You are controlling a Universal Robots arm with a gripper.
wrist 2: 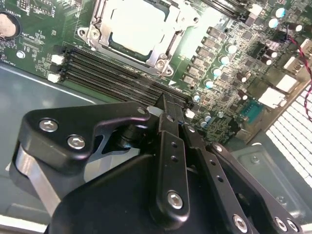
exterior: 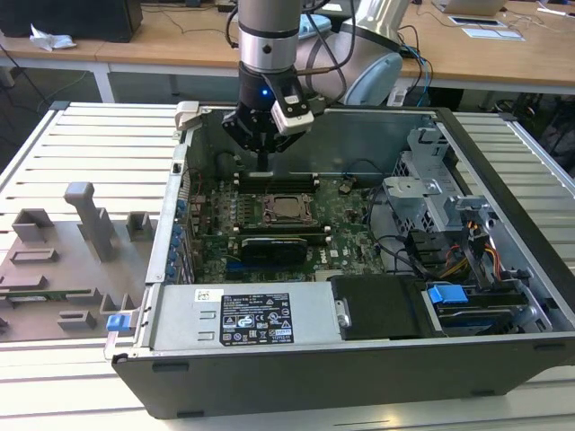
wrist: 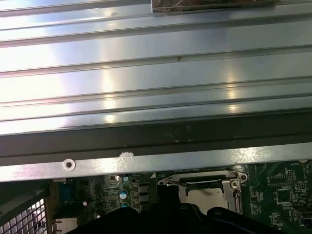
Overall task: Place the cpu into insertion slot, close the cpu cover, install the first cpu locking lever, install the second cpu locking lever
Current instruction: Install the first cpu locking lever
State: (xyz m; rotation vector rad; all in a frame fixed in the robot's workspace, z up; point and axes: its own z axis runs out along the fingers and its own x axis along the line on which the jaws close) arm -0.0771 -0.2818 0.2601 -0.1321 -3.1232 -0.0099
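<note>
one end effector (exterior: 260,162), fingers together, empty, above memory slots (exterior: 277,181); cpu (exterior: 288,208) seated under cpu cover (wrist 2: 168,53).

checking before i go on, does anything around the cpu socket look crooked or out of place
Nothing stands out. The cpu lies flat and square in its socket, with the cover down around it. The gripper hangs over the memory slots beside the socket, its fingers together and holding nothing.
</note>
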